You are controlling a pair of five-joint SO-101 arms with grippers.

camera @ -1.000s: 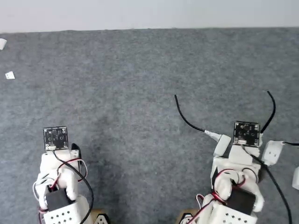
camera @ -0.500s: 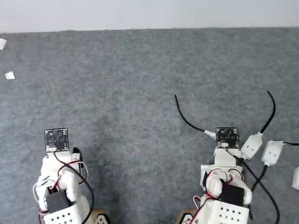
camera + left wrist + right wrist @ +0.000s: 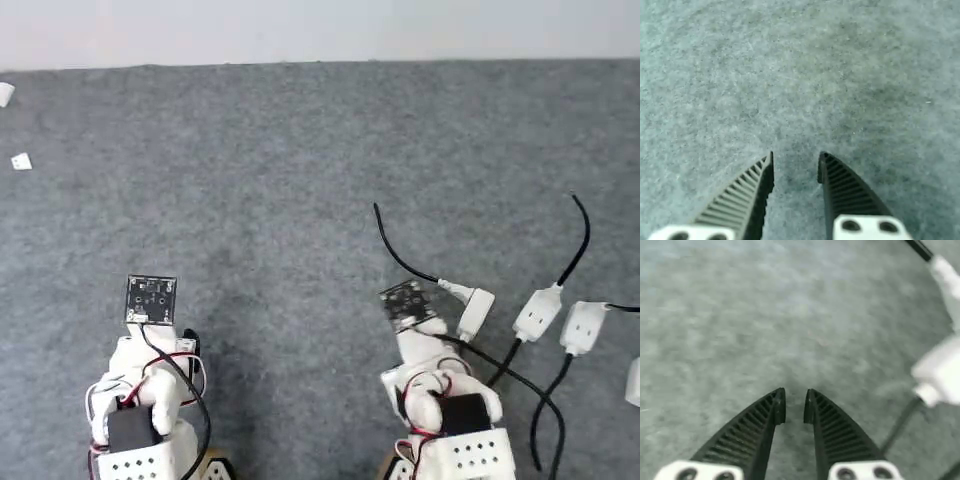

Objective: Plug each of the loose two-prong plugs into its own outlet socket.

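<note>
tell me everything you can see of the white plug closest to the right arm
The white plug is a small oblong block, plastic by its look, lying flat and tilted on the grey mat, close beside the right arm; contact is unclear. A narrower pale tip at its far end joins a thin black cable that curves away and ends loose. Two similar white pieces lie apart on its other side. Its prongs can't be made out. Nothing grips it.

White plugs (image 3: 536, 312) in outlet sockets, side by side
</note>
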